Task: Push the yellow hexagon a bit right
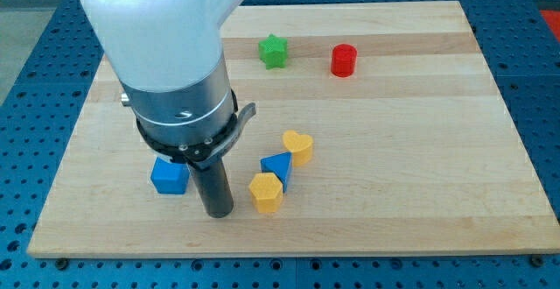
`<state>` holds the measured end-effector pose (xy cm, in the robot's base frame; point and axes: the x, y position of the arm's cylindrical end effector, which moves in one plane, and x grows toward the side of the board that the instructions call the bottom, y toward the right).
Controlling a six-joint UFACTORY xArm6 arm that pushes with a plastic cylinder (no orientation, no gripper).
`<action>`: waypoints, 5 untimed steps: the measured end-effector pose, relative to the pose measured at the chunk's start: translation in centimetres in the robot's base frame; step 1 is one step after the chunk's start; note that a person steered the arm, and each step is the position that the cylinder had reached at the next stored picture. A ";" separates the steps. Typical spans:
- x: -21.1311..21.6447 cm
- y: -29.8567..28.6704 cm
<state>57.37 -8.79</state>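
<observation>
The yellow hexagon (266, 192) lies near the board's bottom edge, a little left of centre. A blue triangle (277, 167) touches its upper right side, and a yellow heart (298, 147) sits just beyond that. My tip (218, 211) rests on the board to the left of the yellow hexagon, a short gap away. A blue cube (170, 176) lies left of the rod, partly under the arm.
A green star (274, 51) and a red cylinder (344, 60) sit near the view's top, the cylinder right of centre. The wooden board (437, 149) lies on a blue perforated table. The arm's large body covers the board's upper left.
</observation>
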 end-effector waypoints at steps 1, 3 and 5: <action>-0.2 1.4; -0.2 3.8; -0.2 1.0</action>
<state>57.21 -7.75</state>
